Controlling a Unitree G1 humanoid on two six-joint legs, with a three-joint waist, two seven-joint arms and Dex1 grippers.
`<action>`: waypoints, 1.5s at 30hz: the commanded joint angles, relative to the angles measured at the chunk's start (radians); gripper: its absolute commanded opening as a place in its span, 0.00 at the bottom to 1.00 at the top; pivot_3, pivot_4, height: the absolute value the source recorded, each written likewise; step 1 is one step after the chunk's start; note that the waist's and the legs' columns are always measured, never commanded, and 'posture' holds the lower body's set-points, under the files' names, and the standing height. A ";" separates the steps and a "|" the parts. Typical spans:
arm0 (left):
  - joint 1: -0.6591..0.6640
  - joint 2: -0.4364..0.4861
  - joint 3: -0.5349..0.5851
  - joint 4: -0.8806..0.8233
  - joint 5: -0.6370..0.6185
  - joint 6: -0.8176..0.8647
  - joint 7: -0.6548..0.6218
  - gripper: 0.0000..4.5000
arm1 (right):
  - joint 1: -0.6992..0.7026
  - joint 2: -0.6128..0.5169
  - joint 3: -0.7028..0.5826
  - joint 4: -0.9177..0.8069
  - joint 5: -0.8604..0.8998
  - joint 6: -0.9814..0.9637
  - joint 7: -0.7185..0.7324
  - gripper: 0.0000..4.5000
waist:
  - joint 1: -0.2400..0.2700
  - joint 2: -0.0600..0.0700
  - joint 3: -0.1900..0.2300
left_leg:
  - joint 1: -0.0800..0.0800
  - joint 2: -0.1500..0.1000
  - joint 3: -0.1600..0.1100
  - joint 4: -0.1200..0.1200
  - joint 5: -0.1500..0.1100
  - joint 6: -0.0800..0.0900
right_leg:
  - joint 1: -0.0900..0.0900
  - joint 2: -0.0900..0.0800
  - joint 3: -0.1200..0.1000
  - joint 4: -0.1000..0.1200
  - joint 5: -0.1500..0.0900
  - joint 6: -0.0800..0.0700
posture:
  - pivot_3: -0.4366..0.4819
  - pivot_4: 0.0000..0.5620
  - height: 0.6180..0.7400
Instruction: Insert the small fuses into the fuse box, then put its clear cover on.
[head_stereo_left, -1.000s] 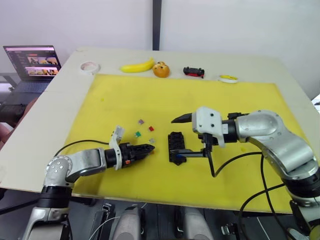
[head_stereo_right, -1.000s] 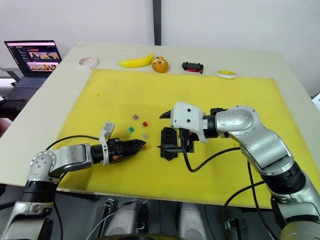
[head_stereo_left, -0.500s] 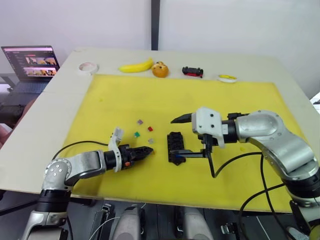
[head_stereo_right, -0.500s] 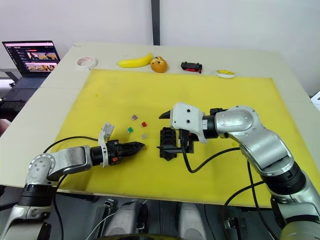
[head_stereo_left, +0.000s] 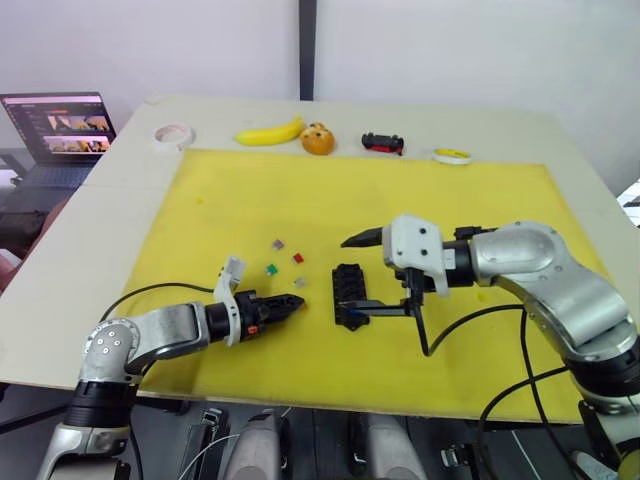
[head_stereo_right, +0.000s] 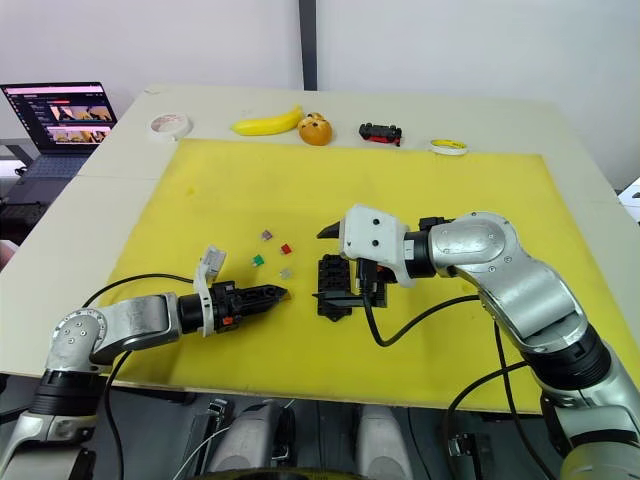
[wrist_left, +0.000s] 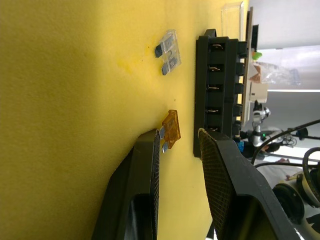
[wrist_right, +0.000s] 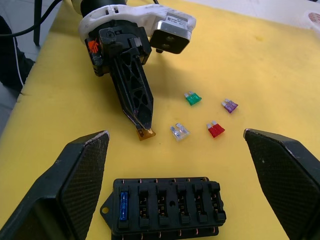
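Observation:
The black fuse box (head_stereo_left: 349, 290) lies on the yellow mat (head_stereo_left: 420, 200), with one blue fuse (wrist_right: 124, 206) seated in an end slot. My right gripper (head_stereo_left: 347, 277) is wide open, one finger beyond the box and one at its near end. Loose small fuses lie left of the box: purple (head_stereo_left: 279, 243), red (head_stereo_left: 298, 257), green (head_stereo_left: 271, 268) and clear grey (head_stereo_left: 303, 282). My left gripper (head_stereo_left: 296, 301) lies low on the mat, slightly open. An amber fuse (wrist_left: 171, 131) rests at its fingertips, not clamped. The clear cover (wrist_left: 233, 11) shows just past the box.
Along the table's far edge sit a tape roll (head_stereo_left: 174, 133), a banana (head_stereo_left: 270, 131), an orange round object (head_stereo_left: 320, 139), a small black-and-red toy car (head_stereo_left: 385, 143) and a yellow ring (head_stereo_left: 455, 155). A laptop (head_stereo_left: 60, 125) stands off the table's far left.
My left gripper has drawn back a little toward the table's near edge, staying low on the mat. The right arm and fuse box have not moved.

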 joint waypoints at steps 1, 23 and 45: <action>0.023 0.013 -0.027 -0.008 0.003 0.003 0.014 0.30 | -0.012 -0.002 -0.031 -0.036 0.010 -0.004 -0.006 1.00 | 0.000 0.000 0.000 | 0.000 0.000 0.000 0.000 0.000 0.000 | 0.000 0.000 0.000 0.000 0.000 0.000 | 0.48 0.27 0.98; 0.039 0.037 -0.019 -0.028 0.003 -0.017 -0.014 0.02 | -0.002 -0.003 -0.033 -0.032 0.009 -0.010 -0.005 1.00 | -0.004 0.000 0.000 | 0.000 0.001 0.000 -0.001 0.000 0.000 | 0.000 0.000 0.000 -0.002 0.000 0.000 | 0.48 0.27 0.98; 0.062 0.094 0.010 -0.069 0.003 -0.004 -0.162 0.41 | -0.012 0.003 -0.024 -0.031 0.010 -0.010 -0.002 1.00 | -0.001 0.001 0.000 | -0.004 0.001 0.000 -0.001 0.000 0.000 | -0.003 -0.001 0.000 -0.005 0.000 0.000 | 0.48 0.27 0.98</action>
